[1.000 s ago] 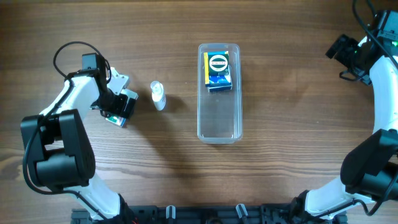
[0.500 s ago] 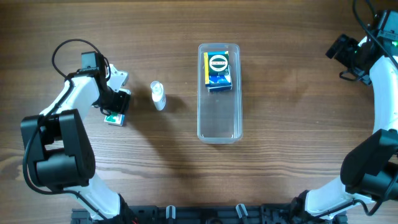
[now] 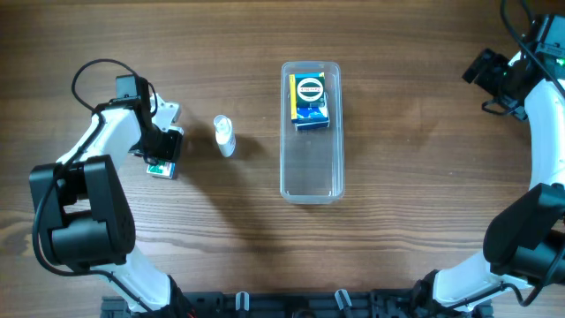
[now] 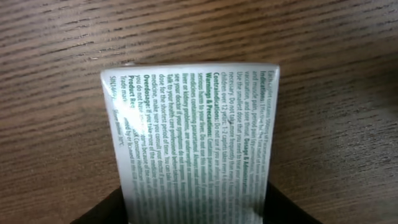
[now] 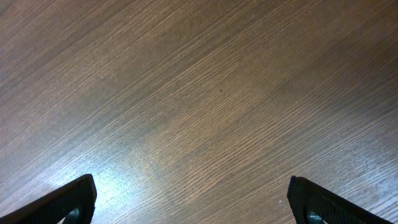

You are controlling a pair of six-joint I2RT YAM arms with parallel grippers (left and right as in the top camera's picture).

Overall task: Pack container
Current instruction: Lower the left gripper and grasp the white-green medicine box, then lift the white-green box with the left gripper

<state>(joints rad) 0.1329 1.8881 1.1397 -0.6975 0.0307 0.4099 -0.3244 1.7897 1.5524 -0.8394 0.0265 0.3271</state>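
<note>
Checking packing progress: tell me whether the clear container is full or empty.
Partly filled. The container holds one blue-and-yellow box at its far end; the rest of it is empty.

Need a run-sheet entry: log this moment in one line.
left gripper: grips white box | right gripper: open, empty | container: blue box inside

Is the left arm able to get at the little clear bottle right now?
Probably not yet. The bottle lies close by with bare table between, but the left claw looks closed on the white printed box, so it is occupied.
</note>
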